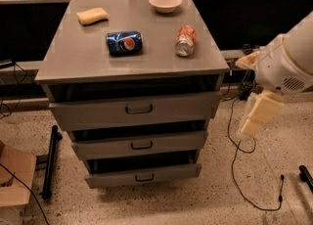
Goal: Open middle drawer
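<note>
The grey metal cabinet (78, 67) has three drawers stacked in its front. The middle drawer (107, 147) has a low wide front with a small dark bail handle (141, 145) at its centre. It stands out a little, with a dark gap above it. My gripper (248, 129) hangs at the end of the white arm (288, 67) to the right of the cabinet, a little higher than its top and apart from it, touching nothing.
The top drawer (98, 114) and bottom drawer (117, 179) also stand slightly out. On the cabinet top lie a blue Pepsi can (124, 42), an orange can (186, 40), a yellow sponge (92, 15) and a white bowl (165, 2). Black cables (234, 146) trail on the floor at right; a cardboard box (14, 177) sits at left.
</note>
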Tool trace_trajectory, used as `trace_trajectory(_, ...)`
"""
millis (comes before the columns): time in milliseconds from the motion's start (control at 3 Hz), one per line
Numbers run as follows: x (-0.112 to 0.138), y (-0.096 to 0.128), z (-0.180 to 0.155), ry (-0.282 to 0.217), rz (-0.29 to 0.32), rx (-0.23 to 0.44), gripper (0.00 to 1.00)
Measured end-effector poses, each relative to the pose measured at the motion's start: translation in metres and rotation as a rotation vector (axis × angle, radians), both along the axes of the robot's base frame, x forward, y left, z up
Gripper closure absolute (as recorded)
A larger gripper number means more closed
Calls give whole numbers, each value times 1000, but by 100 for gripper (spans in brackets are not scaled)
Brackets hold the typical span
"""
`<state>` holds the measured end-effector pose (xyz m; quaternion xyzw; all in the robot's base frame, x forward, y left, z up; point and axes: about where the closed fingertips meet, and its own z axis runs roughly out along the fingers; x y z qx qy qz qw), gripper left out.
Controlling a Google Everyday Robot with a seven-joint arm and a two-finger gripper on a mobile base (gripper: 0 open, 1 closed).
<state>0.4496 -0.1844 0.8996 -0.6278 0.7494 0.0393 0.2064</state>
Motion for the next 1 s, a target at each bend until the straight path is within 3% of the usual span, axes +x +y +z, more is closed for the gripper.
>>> trace_trajectory(333,12,-7,-42,47,5,84,0)
trace_trajectory(667,15,-7,-53,65,8,101,0)
trace_trajectory(1000,6,11,-92,143,44,72,0)
